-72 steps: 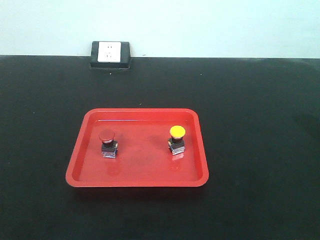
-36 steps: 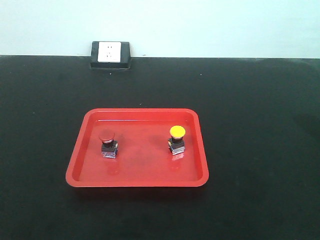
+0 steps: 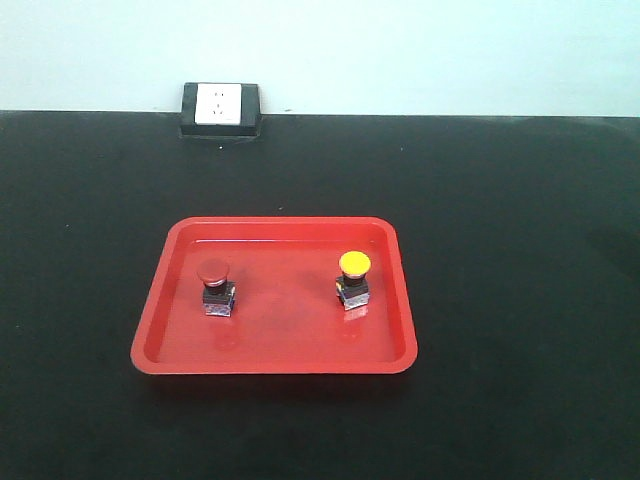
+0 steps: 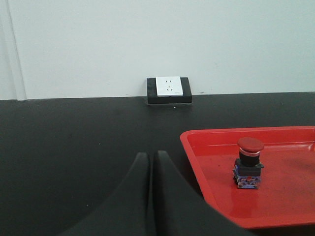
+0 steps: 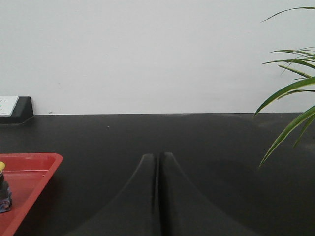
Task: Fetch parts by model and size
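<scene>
Black tabletop (image 3: 500, 300) against pale wall (image 3: 400, 50); white socket (image 3: 220, 104) at wall; green plant leaves (image 5: 290, 88) at right.

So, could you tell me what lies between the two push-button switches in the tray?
Nothing: the front view shows bare tray floor between red switch and yellow switch.

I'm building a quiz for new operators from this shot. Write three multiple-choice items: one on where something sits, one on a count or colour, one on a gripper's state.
1. Where is the yellow switch?
A. On the bare table
B. In the red tray, right of the red switch
C. Beside the wall socket

2. How many switches are in the tray?
A. One
B. Two
C. Three

3. How is the left gripper?
A. Shut, holding nothing
B. Open
C. Shut on a switch

Key: 1 B, both stand in the tray in the front view; 2 B, one red and one yellow; 3 A, its fingers meet outside the tray, empty.
</scene>
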`<state>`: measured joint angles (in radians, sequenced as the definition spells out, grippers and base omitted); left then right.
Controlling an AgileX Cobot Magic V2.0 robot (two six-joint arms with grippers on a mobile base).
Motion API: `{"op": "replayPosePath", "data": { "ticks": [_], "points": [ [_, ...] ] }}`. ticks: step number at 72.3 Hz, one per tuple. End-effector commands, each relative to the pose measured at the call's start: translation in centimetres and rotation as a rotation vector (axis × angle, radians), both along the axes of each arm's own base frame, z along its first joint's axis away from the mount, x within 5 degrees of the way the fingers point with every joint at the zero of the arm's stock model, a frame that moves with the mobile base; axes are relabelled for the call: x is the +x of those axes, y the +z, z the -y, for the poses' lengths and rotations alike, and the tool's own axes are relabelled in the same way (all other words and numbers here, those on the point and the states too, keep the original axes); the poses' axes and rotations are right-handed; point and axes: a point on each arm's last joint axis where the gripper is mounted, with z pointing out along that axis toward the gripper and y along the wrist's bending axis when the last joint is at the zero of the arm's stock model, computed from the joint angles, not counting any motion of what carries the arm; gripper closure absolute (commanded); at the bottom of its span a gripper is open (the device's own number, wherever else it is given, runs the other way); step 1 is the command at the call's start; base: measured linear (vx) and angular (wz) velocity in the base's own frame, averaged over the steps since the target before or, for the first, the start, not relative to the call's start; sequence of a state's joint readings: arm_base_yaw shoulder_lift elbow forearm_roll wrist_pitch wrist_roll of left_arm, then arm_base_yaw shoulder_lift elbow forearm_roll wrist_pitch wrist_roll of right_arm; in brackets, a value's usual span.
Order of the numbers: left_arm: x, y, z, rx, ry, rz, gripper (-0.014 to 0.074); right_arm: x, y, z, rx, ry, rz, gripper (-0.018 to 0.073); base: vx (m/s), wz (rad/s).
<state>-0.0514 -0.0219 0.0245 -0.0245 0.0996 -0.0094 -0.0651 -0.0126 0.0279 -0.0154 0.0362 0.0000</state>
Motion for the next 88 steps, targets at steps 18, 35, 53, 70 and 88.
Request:
{"op": "replayPosePath", "data": {
  "ticks": [18,35,53,70,88],
  "points": [
    [-0.06,0.72,-0.03,-0.010,0.004,0.085,0.0602,-0.08,0.43,0.02,-0.010,-0.006,0.070,0.0569,0.00,0.00],
    [-0.06,0.72,-0.03,-0.010,0.004,0.085,0.0602,-0.08,0.43,0.02,-0.010,-0.006,0.070,0.0569,0.00,0.00],
    [-0.06,0.72,-0.03,-0.010,0.004,0.085,0.0602,-0.08,0.43,0.02,-0.010,-0.006,0.070,0.0569,0.00,0.00],
    [-0.06,0.72,-0.03,-0.010,0.004,0.085,0.0602,-0.08,0.43,0.02,-0.010,-0.006,0.070,0.0569,0.00,0.00],
    [-0.06,0.72,-0.03,-0.010,0.004,0.085,0.0602,-0.08,0.40,0.03,-0.010,-0.006,0.067,0.0569,0.00,0.00]
  ]
}}
